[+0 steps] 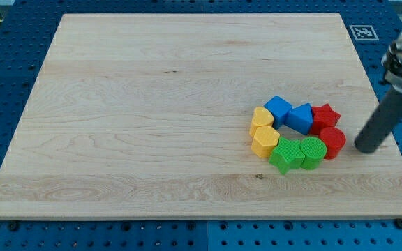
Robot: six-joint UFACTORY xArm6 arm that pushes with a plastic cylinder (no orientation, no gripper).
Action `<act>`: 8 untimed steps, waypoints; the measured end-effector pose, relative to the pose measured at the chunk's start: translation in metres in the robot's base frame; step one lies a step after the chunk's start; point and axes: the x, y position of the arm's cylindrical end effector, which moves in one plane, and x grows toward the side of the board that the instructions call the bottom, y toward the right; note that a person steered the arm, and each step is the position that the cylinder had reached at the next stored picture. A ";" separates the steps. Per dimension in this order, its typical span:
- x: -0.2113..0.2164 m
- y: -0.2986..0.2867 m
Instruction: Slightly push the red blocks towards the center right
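Note:
Two red blocks sit at the right of a tight ring of blocks: a red star [325, 116] above and a red round block [333, 141] below it. My tip [366, 147] is on the board just right of the red round block, a short gap apart from it. The dark rod slants up toward the view's right edge. The ring lies right of the board's centre, toward the view's bottom right.
In the ring are a blue cube [279, 109], a blue wedge-like block [301, 118], a yellow heart [262, 118], a yellow hexagon [265, 141], a green star [284, 155] and a green round block [313, 151]. The wooden board's right edge [389, 150] is close to my tip.

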 end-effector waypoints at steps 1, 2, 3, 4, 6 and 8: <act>0.030 0.000; 0.030 0.000; 0.031 -0.015; 0.029 -0.025; 0.019 -0.053; 0.009 -0.053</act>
